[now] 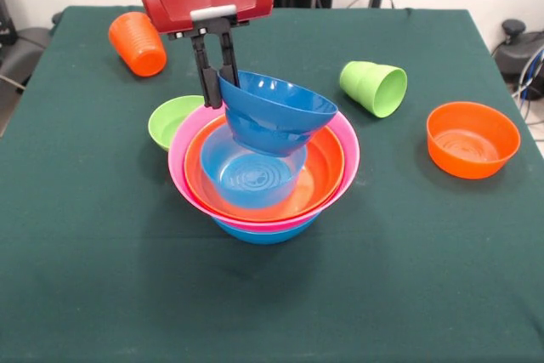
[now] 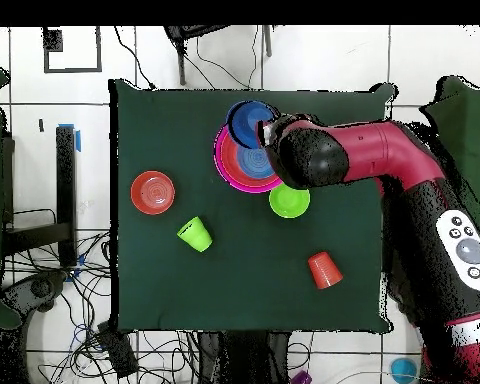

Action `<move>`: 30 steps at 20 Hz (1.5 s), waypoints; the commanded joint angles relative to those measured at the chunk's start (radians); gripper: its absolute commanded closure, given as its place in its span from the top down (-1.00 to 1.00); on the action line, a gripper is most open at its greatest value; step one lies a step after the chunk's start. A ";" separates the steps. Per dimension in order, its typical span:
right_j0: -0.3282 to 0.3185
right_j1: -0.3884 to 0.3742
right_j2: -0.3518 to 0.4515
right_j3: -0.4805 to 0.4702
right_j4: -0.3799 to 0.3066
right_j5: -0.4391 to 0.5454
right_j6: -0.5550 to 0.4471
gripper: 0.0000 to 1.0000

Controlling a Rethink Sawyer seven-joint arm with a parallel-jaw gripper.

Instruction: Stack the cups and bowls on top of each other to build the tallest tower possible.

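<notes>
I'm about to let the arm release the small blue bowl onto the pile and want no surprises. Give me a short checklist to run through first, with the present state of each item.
1. Grip: end effector is shut on the rim of the small blue bowl: ok.
2. Bowl level: it hangs tilted, rim sloping down to the right in the front view: not ok.
3. Over the target: it sits above the tower, toward its near side in the front view: ok.
4. Tower base: orange nested in pink on a blue bowl, another blue one inside, upright: ok.
5. Neighbours: small green bowl lies right against the pink rim; touching or not: cannot tell.
6. Cups: orange cup and green cup lie tipped, away from the pile: ok.
</notes>
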 commanded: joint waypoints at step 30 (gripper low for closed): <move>0.086 0.069 -0.095 -0.083 -0.089 0.123 -0.245 -1.00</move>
